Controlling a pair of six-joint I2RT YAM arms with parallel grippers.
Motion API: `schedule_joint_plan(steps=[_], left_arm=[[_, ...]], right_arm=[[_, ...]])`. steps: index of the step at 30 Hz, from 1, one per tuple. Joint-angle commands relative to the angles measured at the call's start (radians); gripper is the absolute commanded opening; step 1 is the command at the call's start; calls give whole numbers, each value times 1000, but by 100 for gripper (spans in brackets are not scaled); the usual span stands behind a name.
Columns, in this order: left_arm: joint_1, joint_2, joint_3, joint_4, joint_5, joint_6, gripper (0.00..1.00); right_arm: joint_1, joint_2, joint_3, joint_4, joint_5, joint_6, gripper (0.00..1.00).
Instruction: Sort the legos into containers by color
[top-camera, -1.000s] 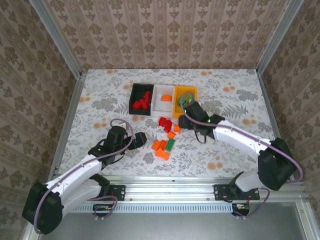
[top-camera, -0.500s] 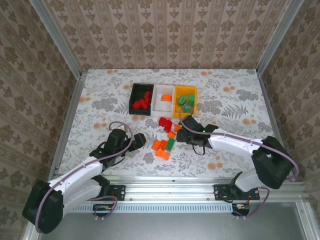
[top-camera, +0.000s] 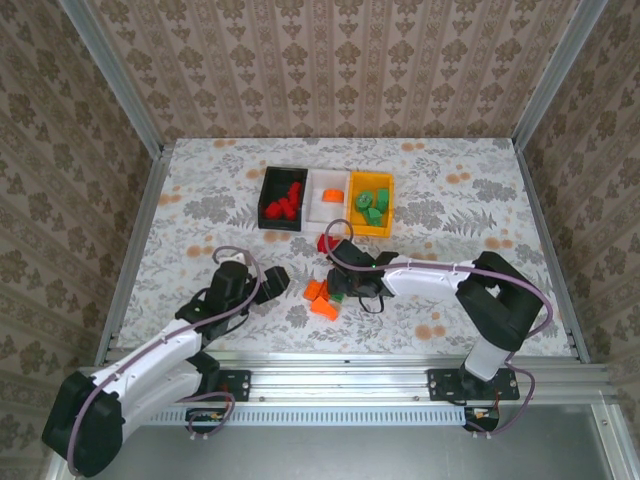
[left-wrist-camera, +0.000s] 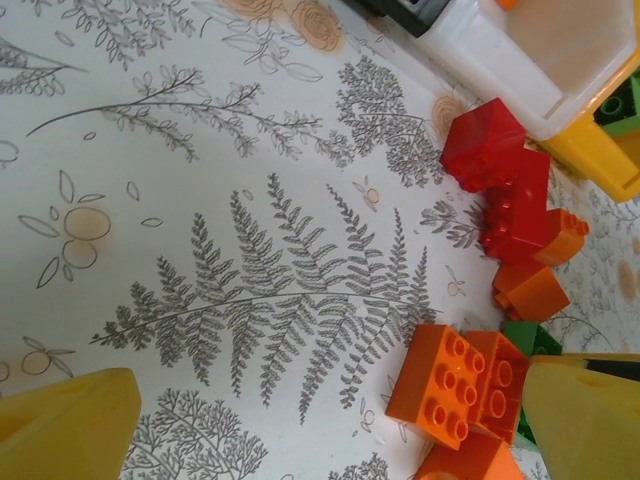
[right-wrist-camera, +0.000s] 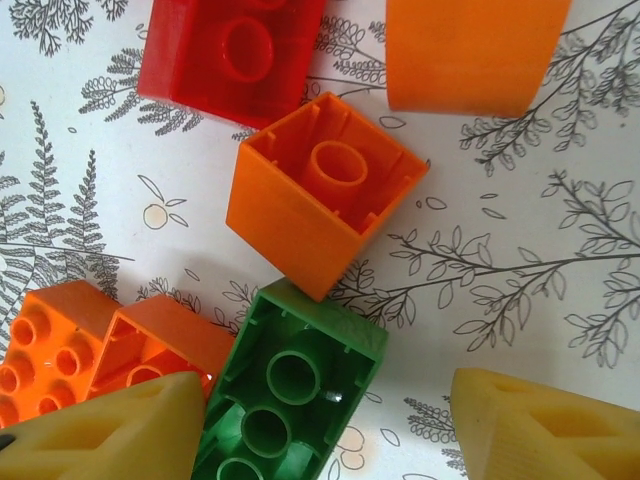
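Observation:
Loose legos lie in a cluster mid-table: orange ones (top-camera: 323, 306), red ones (top-camera: 325, 243), and an upside-down green brick (right-wrist-camera: 290, 385). My right gripper (right-wrist-camera: 330, 430) hangs open over this cluster (top-camera: 338, 275). The green brick lies between its yellow fingers (right-wrist-camera: 110, 430), close to the left one, with a gap to the right one. An upturned orange brick (right-wrist-camera: 325, 190) touches the green one. My left gripper (left-wrist-camera: 325, 425) is open over bare table just left of the pile (top-camera: 281, 279), with orange bricks (left-wrist-camera: 445, 385) near its right finger. The containers stand behind: black (top-camera: 268, 200), white (top-camera: 318, 208), yellow (top-camera: 356, 215).
Red bricks (top-camera: 286, 203) lie in the black bin, an orange one (top-camera: 331, 193) in the white bin, green ones (top-camera: 374, 208) in the yellow bin. Both grippers are close together at the pile. Metal rails (top-camera: 140, 240) edge the table; bare cloth spreads to the left and right.
My right gripper has come back from above the yellow bin to the pile, down and to the left, and its jaws stand wider. The left arm has barely shifted.

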Motion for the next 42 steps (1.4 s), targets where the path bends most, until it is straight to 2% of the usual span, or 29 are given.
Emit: schedule_joint_plan(steps=[1,5,15,23,27,31,37,42], left_arm=[[0,-14,-21,-6,-20,-14,100],[0,-15,-23,-5,-22,-9,100],[0,-12,-23,9,-22,-4,100],[0,-8,-20,8,-16,-5,100],[-1,-19,-22,-7,-19,-5,100],[0,-24,-24,-6,-22,-3,100],[-2,-15,-12,13,-7,-5,100],[-16,30,-5,54,7,-14,100]], right_arm=[[7,19,17,-10,6,10,67],[5,4,-4,-43,38,-6,66],[5,-112,-101,-62,26,-25,65],[7,-18,-64,-11,-43,-43,57],[6,-11,-59,-39,2,-46,51],[5,-26,-55,-72,48,-61,40],[6,-122,-42,-89,84,-111,40],[-11,-200,60,-163,194,-241,40]])
